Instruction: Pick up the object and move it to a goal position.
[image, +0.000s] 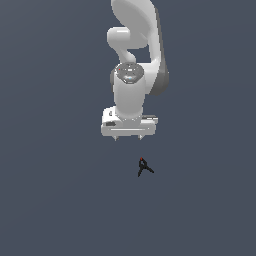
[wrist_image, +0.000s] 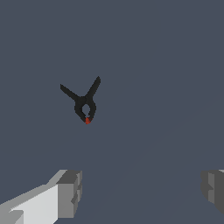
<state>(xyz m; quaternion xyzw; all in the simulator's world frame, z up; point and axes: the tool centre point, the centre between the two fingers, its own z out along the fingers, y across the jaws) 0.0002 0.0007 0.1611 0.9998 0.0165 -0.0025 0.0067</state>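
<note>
Under the arm, gripper (image: 128, 138) hangs with jaws wide apart, nothing between them; clamp (image: 144, 167) lies on the floor just beside it, toward the exterior view's right. Looks light, rigid, tiny: pinch the black body near the red spot, not the thin legs, which could slip out.

Arm (image: 132, 65) casing being rendered as smooth white plastic-like shell, soft gloss being shown on curves; wrist cap (image: 127, 72) being rendered greyer, metallic sheen; gripper (image: 128, 137) body being shown white, smooth; finger pads (wrist_image: 70, 193) being shown matt grey, faceted; object (image: 144, 167) being rendered matt black, red-orange spot dull; ground (image: 50, 200) being shown flat, matt slate, untextured.
</note>
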